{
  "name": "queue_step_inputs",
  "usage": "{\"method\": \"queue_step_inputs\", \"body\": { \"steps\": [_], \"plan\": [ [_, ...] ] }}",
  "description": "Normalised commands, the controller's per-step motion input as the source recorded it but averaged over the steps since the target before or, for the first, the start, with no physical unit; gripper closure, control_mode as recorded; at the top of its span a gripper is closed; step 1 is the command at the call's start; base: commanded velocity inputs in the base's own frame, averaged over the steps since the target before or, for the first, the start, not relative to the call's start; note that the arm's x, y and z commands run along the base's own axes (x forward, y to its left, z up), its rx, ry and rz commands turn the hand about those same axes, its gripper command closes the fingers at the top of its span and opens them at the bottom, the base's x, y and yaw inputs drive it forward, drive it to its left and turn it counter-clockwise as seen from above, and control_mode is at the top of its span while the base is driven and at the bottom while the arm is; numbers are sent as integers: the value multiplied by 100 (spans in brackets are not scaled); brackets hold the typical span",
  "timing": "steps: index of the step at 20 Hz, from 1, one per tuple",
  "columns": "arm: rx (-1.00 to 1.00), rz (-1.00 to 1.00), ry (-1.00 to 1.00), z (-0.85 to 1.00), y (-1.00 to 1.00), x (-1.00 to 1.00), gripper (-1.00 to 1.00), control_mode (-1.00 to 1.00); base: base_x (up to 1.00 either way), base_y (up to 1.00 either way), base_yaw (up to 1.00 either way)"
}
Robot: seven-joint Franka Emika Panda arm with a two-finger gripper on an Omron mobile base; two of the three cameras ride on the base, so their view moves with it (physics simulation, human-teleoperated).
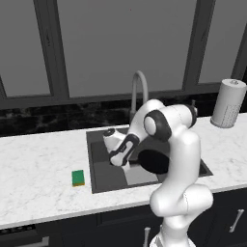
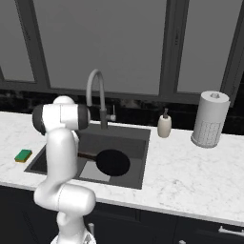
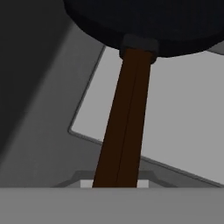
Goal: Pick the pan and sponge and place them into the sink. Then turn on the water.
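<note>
- You have the pan point(image 2: 113, 162) down in the sink point(image 2: 136, 133), at the centre of the right base view; its black round body sits over the lighter grey patch on the basin floor, handle pointing toward the left of the frame.
- In the hand view, the pan's dark brown handle point(image 3: 124, 127) runs from the bottom centre up to the black rim at the top edge.
- Your gripper point(image 1: 117, 161) is low inside the basin in the left base view, just left of centre, at the handle end of the pan.
- The jaws are drawn together on the pan's handle; the fingertips themselves are hidden in the frames.
- The sponge point(image 1: 78, 177) lies on the white marble counter point(image 1: 38, 169), left of the sink and well apart from the gripper.
- The gooseneck faucet point(image 2: 95, 95) rises behind the basin, upper left of centre in the right base view.
- A soap bottle point(image 2: 164, 125) and a paper towel roll point(image 2: 210, 119) stand on the counter to the right.
</note>
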Motion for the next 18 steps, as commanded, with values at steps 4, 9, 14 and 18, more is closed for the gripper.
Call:
{"method": "queue_step_inputs", "body": {
  "steps": [4, 9, 14, 18],
  "plan": [
    [-1, 5, -2, -62, 18, 34, 100, -100, 0, 0, 0],
    [-3, 8, -6, -63, 33, 46, 100, -100, 0, 0, 0],
    [-5, 8, -1, -69, 42, 43, 100, -100, 0, 0, 0],
    [-4, 6, -6, -65, 18, 15, 100, -100, 0, 0, 0]
  ]
}}
